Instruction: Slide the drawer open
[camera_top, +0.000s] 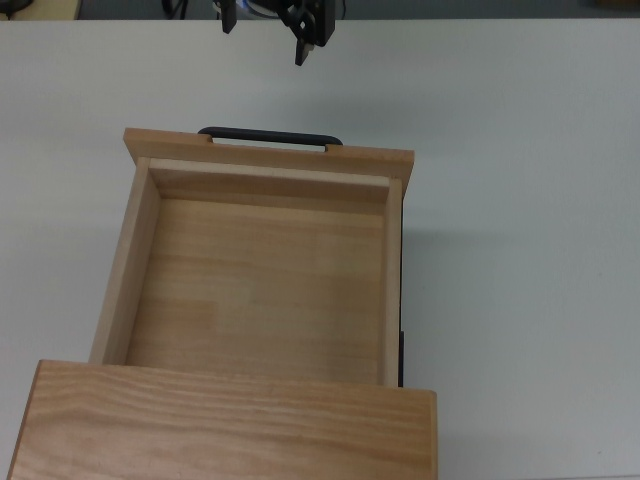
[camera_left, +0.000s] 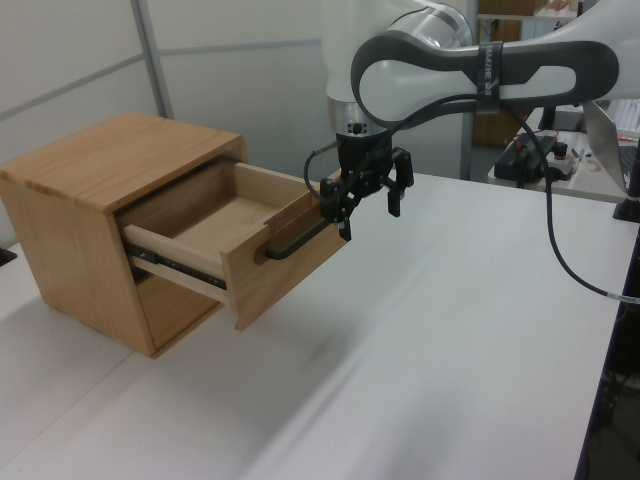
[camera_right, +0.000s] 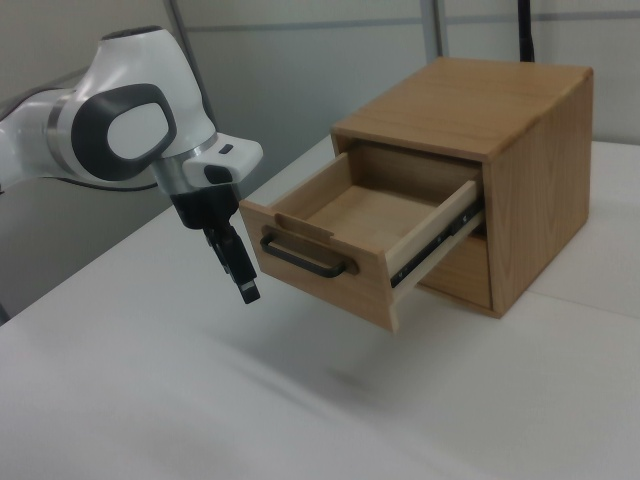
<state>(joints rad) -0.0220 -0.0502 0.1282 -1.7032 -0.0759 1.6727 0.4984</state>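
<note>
White surface (camera_left: 430, 330) carries a wooden cabinet (camera_left: 90, 190) whose drawer (camera_top: 265, 265) stands pulled well out, so the opening looks done. Its light wood box is empty, with a black bar handle (camera_top: 268, 136) across the front. Tool (camera_left: 368, 195) hangs just beyond the handle, fingers spread, holding nothing; retreat seems next.

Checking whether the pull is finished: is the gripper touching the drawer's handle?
Apart. In the right view, bare table shows between the gripper and the handle of the drawer.
</note>
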